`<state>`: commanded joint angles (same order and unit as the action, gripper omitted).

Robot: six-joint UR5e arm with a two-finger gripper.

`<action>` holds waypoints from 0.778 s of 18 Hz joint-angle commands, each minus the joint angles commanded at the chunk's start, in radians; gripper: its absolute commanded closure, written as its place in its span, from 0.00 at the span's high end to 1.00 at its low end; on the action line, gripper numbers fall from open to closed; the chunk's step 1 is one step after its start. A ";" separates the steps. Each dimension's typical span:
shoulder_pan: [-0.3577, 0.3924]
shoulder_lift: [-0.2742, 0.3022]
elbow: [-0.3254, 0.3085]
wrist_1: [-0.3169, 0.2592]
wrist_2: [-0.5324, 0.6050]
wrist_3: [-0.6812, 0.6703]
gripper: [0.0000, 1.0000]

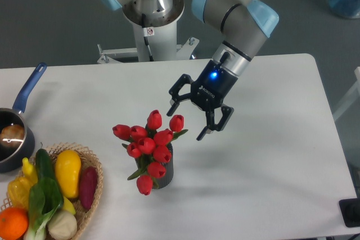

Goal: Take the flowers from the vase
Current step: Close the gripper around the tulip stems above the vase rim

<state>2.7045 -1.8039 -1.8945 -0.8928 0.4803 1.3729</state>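
Note:
A bunch of red tulip flowers (149, 144) with green leaves stands in a short dark ribbed vase (165, 173) near the middle of the white table. My gripper (187, 120) hangs open just to the right of and slightly above the topmost buds, tilted toward them. Its left fingertip (171, 109) is close to the upper buds and its right fingertip (201, 134) is beside the rightmost bud. Nothing is between the fingers.
A wicker basket (90, 195) of vegetables sits at the front left corner. A dark saucepan (14, 139) with a blue handle stands at the left edge. The arm's base (152, 21) is behind the table's far edge.

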 joint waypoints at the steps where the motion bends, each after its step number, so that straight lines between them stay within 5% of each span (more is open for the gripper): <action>1: -0.006 -0.012 0.000 0.000 -0.018 0.000 1.00; 7: -0.037 -0.061 0.000 0.008 -0.092 0.006 0.99; 8: -0.035 -0.064 0.000 0.008 -0.092 0.008 0.91; 12: -0.029 -0.066 0.002 0.006 -0.117 0.008 0.12; 14: -0.023 -0.065 0.002 0.006 -0.129 0.008 0.00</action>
<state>2.6814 -1.8684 -1.8929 -0.8866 0.3513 1.3806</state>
